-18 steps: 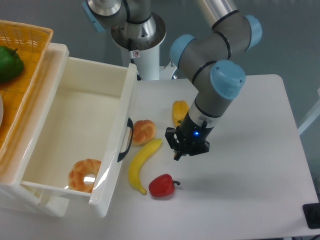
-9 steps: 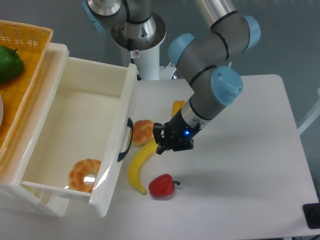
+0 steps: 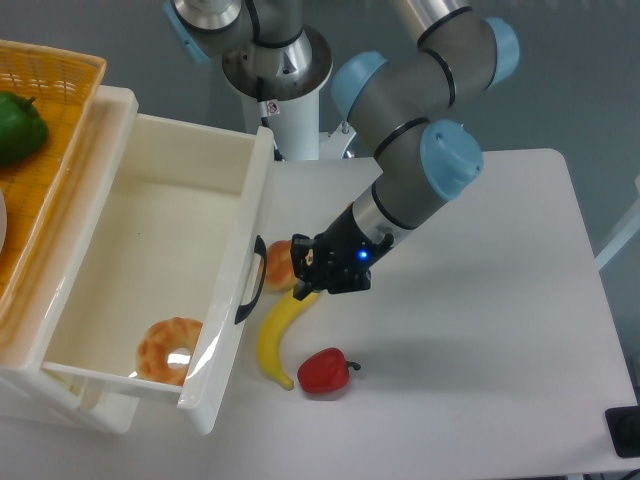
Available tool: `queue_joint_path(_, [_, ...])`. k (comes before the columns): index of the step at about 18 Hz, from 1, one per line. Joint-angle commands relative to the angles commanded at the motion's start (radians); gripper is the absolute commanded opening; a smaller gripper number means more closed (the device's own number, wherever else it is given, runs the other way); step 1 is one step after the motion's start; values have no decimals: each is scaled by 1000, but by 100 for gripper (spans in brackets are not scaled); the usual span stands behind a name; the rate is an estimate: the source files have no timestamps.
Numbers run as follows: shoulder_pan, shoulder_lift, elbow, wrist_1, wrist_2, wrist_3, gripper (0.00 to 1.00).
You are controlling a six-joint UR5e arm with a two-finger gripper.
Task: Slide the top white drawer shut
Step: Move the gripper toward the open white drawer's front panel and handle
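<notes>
top white drawer pulled fully out | your claw just right of its black handle, above banana | finger spread: cannot tell | counter right side open

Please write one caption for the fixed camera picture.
Robot claw near the curved black handle of the open glossy white plastic top drawer.

The grey metal UR5e arm had fat cylindrical links w/ light-blue plastic caps on the joints, plus a black ring seam at each joint. Its round grey base flange sat on a white post w/ a small red-and-white sticker. At the wrist end was the black two-finger gripper, boxy, w/ a small blue LED lit on its body.
</notes>
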Motion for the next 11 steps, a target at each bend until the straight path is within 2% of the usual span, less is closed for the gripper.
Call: queue_joint_path(11, [-31,5,-2,-18,2,-2,0])
